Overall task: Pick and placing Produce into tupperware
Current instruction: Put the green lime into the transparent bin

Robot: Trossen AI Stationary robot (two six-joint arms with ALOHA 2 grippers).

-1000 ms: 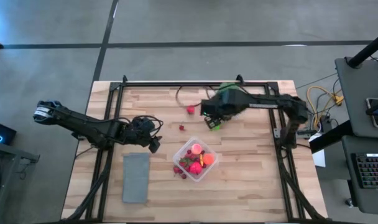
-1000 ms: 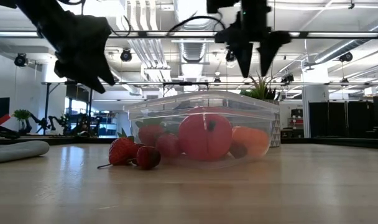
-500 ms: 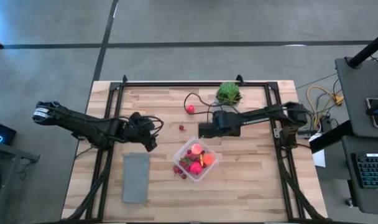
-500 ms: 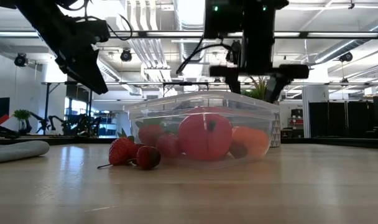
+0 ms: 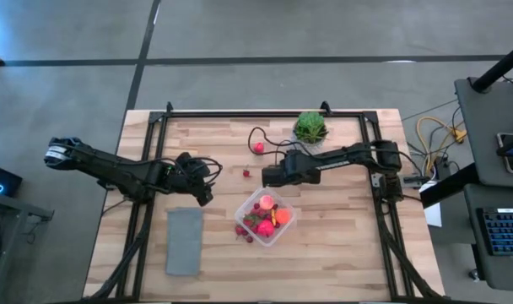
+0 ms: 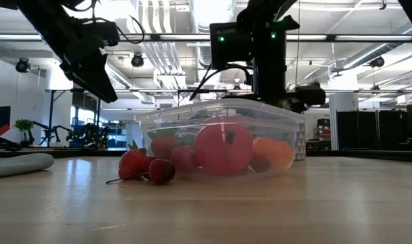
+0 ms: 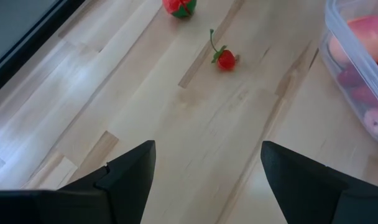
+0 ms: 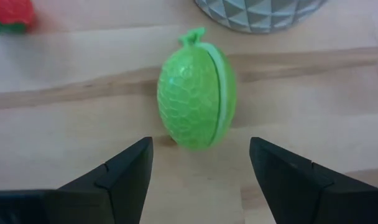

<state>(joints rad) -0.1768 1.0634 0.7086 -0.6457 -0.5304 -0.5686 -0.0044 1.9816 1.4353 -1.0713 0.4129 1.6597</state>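
Above the middle of the wooden table (image 5: 341, 219), the right gripper (image 8: 196, 171) hangs with its fingers spread apart, a bright green toy fruit (image 8: 196, 104) lying on the wood between and just ahead of them, not touched and not held. Beside that fruit stands a white patterned pot (image 8: 257, 12) holding a spiky green plant (image 5: 310, 127). From overhead, the right arm reaches in low from the table's right side, stretched almost flat toward the centre. The left gripper (image 7: 204, 171) is also wide open and holds nothing; its arm stretches in from the left and stops short of a small red berry (image 7: 225, 59). The clear tupperware (image 5: 266, 217) sits near the table's centre with pink, orange and red produce inside, and a few red berries (image 6: 143, 167) lie against its outer wall. A flat grey rectangle (image 5: 184, 241) rests to its left.
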